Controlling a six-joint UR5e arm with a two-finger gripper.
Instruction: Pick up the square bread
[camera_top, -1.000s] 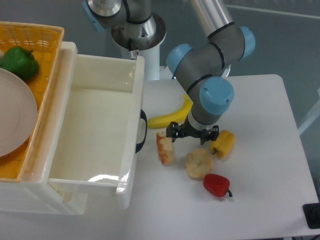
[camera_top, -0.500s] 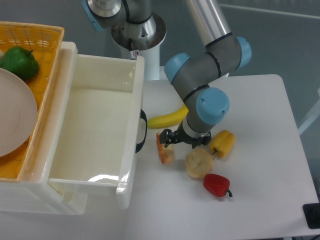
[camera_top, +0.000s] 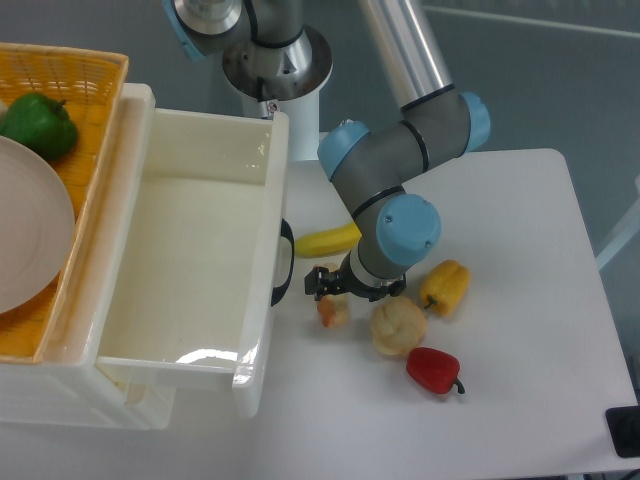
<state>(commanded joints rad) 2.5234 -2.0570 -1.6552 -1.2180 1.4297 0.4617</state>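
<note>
The white table (camera_top: 520, 240) carries a large white bin (camera_top: 190, 260) at its left, with an orange basket (camera_top: 60, 80) to the left of it holding a plate (camera_top: 30, 235) and a green pepper (camera_top: 38, 122). The gripper (camera_top: 340, 288) hangs directly over the square bread (camera_top: 334, 312), evidently lined up for a grasp; part of the bread is hidden beneath it. The fingers are spread. A banana (camera_top: 328, 241), round bun (camera_top: 399, 327), yellow pepper (camera_top: 446, 287) and red pepper (camera_top: 434, 370) lie near, leaving little room.
</note>
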